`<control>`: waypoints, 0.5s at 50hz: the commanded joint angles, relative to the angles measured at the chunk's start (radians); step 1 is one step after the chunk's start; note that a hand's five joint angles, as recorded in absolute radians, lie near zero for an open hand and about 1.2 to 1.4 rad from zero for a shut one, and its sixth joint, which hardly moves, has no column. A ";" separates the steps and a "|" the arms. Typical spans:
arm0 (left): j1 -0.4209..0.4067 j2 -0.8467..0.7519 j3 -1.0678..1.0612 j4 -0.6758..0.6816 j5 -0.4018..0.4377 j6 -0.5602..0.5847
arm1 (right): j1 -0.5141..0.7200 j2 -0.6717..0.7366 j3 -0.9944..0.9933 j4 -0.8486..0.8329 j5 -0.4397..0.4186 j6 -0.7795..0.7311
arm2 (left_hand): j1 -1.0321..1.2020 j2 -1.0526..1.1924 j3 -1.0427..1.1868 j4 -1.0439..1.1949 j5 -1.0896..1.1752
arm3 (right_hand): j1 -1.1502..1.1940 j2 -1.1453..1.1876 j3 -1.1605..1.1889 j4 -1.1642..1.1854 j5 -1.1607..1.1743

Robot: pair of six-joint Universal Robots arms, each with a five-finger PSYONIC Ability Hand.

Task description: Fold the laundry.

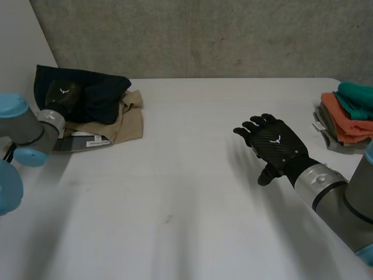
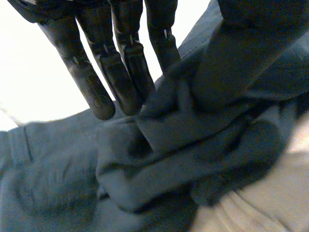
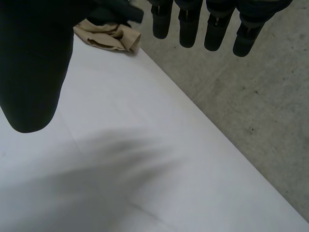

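Note:
A dark navy garment [image 1: 96, 93] lies crumpled on top of a tan garment [image 1: 129, 119] at the table's back left. My left hand [image 1: 63, 93] is lifting the dark garment. In the left wrist view its fingers [image 2: 120, 72] and thumb pinch a raised fold of the dark garment [image 2: 159, 159] between them, with tan cloth [image 2: 260, 203] showing beside it. My right hand [image 1: 274, 143] hovers over the bare table at the right, palm down. Its fingers [image 3: 217, 24] are straight and spread, holding nothing.
A folded stack of orange, teal and grey clothes [image 1: 349, 116] sits at the table's right edge. The white table [image 1: 186, 192] stretches wide between the pile and the stack. A grey concrete wall stands behind, and grey floor [image 3: 251, 96] lies past the table's edge.

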 commanded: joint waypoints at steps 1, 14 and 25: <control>-0.062 0.123 -0.063 0.109 -0.102 -0.014 | -0.006 -0.012 0.021 -0.008 0.001 0.004 | 0.339 0.286 0.293 0.298 0.320 | -0.049 -0.036 -0.035 -0.036 -0.047; -0.259 0.765 -0.496 0.238 -0.072 -0.180 | -0.007 -0.033 0.015 -0.008 0.038 0.008 | 0.339 0.286 0.293 0.298 0.320 | -0.049 -0.036 -0.035 -0.036 -0.047; -0.409 0.966 -0.827 0.168 0.028 -0.260 | -0.067 -0.092 0.007 -0.008 0.098 0.025 | 0.339 0.286 0.293 0.298 0.320 | -0.049 -0.036 -0.035 -0.036 -0.047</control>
